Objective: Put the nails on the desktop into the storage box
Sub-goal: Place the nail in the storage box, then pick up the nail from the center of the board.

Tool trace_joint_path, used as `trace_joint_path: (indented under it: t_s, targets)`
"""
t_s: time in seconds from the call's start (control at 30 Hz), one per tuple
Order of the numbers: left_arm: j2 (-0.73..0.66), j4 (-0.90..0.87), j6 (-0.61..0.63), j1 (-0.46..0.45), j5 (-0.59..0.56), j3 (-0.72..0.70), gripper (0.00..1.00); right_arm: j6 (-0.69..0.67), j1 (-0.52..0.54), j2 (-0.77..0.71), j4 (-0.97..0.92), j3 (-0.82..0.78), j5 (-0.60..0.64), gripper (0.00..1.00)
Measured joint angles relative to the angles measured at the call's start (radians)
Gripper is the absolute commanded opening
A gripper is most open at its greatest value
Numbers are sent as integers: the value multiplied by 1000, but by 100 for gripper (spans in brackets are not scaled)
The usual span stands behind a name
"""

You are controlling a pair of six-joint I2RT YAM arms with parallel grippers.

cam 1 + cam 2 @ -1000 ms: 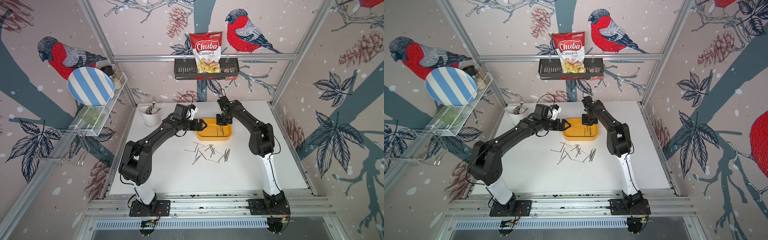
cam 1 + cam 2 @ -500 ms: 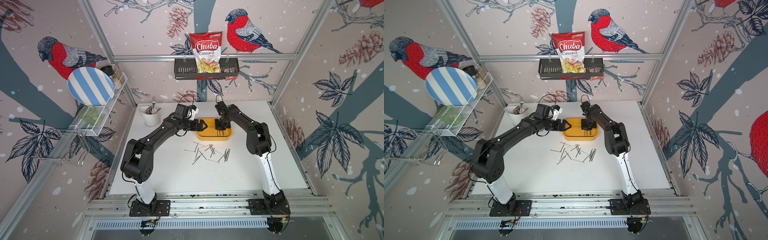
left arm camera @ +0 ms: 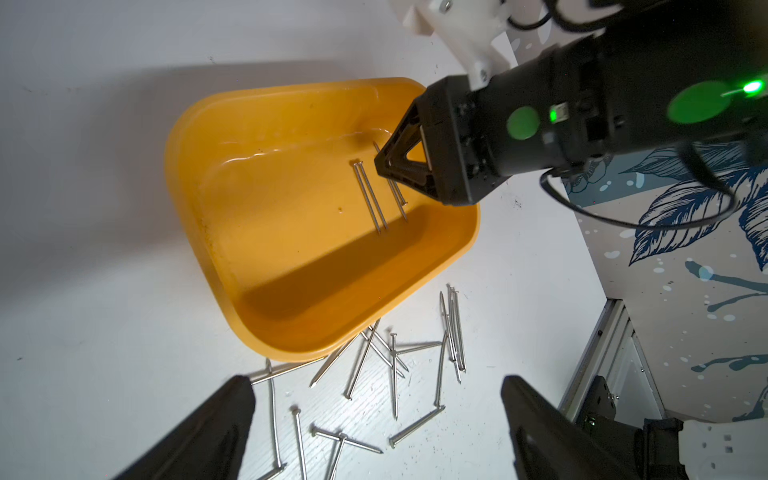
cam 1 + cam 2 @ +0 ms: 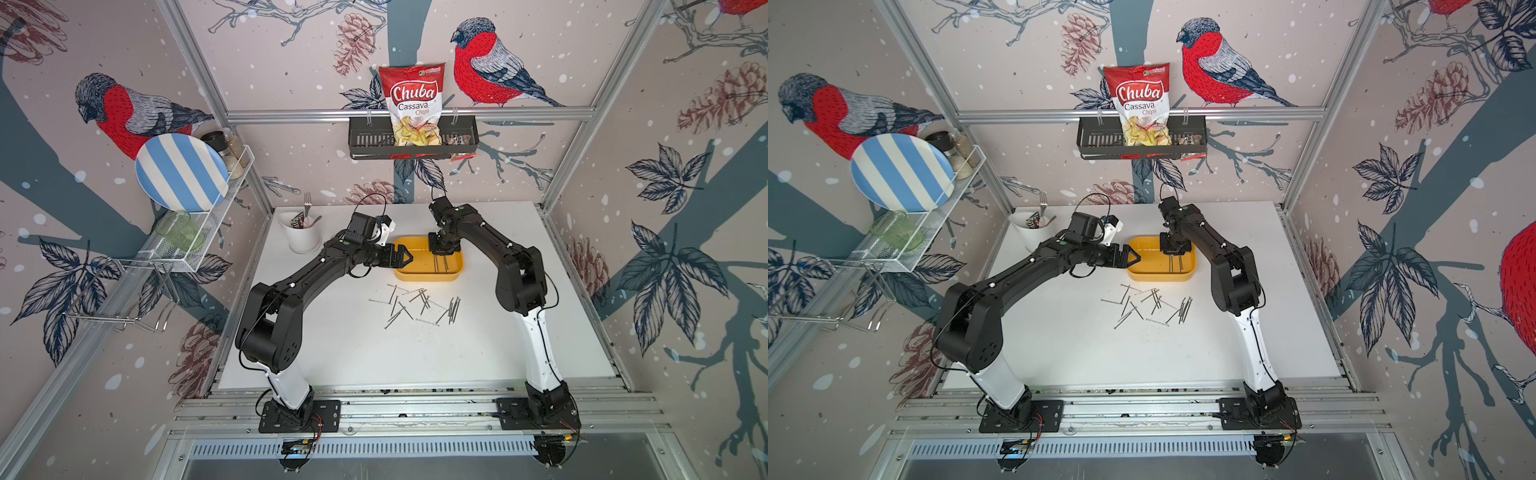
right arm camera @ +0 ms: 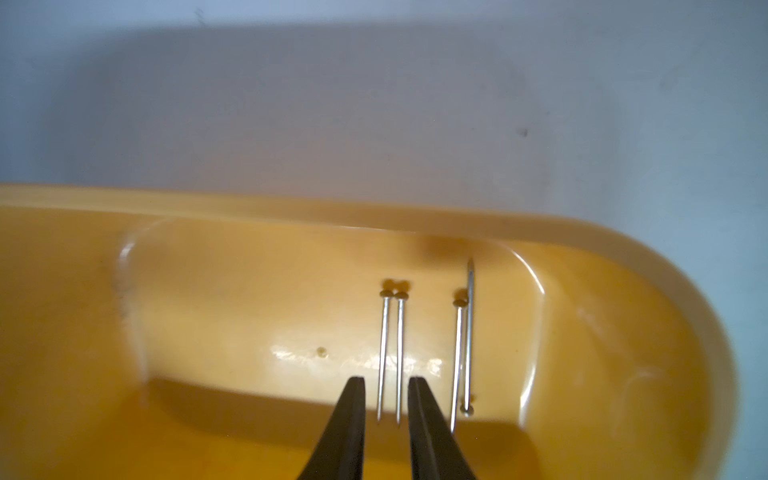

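Two arms are reaching across the white desktop [image 4: 519,353] to the yellow storage box [image 4: 428,277] at its far middle. The left gripper [image 4: 405,258] is hovering at the box's left rim, jaws spread wide and carrying nothing. The right gripper [image 4: 443,255] is hanging tips-down, low over the box's right half, its jaws parted only a crack and gripping nothing. Two of the four nails in the box [image 5: 400,353] are lying flat on the floor just beyond its fingertips. The remaining nails [image 4: 417,305] are lying loose on the desktop just on the robot's side of the box, between the two arms and crossed at all angles. A tight bundle [image 4: 454,309] at the heap's right end is running roughly front to back, nearer the right arm, and is likely the easier next grab. A white utensil holder [image 4: 305,239] is standing well off to the left, blocking nothing.
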Motion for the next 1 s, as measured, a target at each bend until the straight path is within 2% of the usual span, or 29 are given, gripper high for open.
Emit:
trace_joint_path:
  t_s: [0.1, 0.2, 0.53, 0.73, 1.0]
  targets:
    - [-15, 10, 0, -3, 0, -19, 95, 24, 9, -85, -6, -10, 4, 25]
    - [-24, 19, 0, -12, 0, -34, 95, 48, 12, -197, 0, -101, 7, 26]
    - [-15, 48, 11, -98, 3, -53, 95, 199, 20, -578, 79, -660, -11, 27]
    - [-10, 58, 10, -137, 1, -65, 95, 266, 37, -652, 149, -875, -18, 27]
    - [-58, 60, 6, -148, -24, -98, 95, 291, 41, -617, 250, -986, -26, 27]
